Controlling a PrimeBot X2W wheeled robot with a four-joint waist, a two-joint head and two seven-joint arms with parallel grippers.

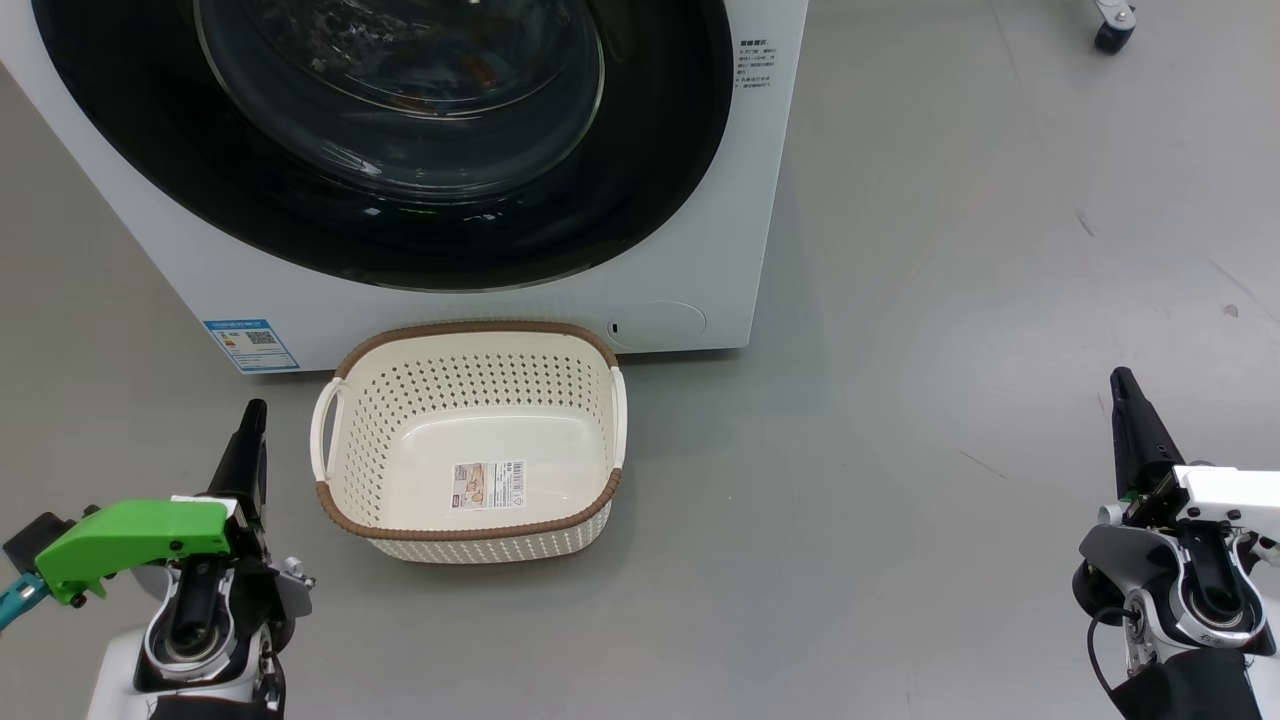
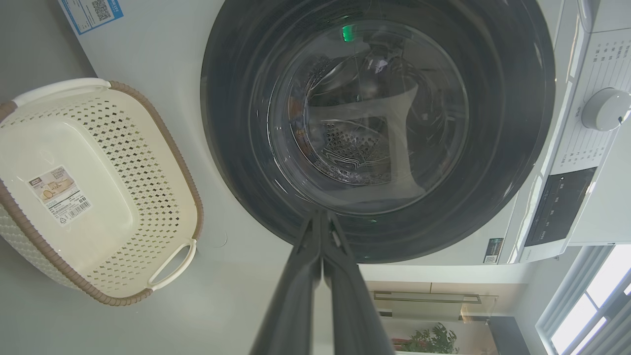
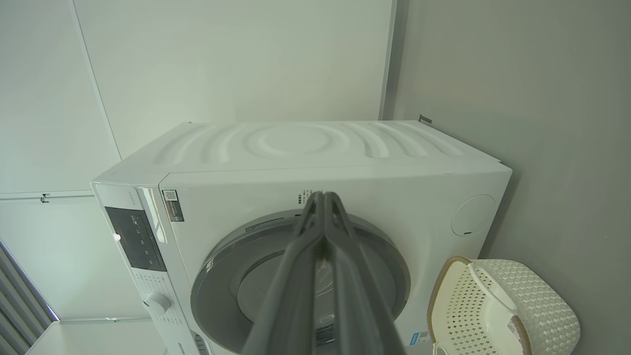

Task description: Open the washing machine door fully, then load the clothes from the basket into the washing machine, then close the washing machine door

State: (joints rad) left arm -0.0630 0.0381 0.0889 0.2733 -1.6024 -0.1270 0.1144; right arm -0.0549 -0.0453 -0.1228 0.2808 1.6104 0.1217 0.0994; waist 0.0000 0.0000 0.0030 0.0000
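One washing machine (image 1: 700, 250), one basket (image 1: 470, 328), my two grippers.
The washing machine door (image 1: 650, 180) lies flat against the white front, with orange-brown flecks faint behind its glass. The basket sits on the grey floor (image 1: 900, 400) just before the machine's base, a paper label (image 1: 488, 485) on its bottom. My left gripper (image 1: 254, 408) hovers just left of it and my right gripper (image 1: 1122, 378) well off to its right, each with fingers pressed together, empty.

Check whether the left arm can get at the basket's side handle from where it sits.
Probably yes. The left gripper sits just beside the basket, near its side handle, with only bare floor between them. Its fingers are shut, so they would need opening first.
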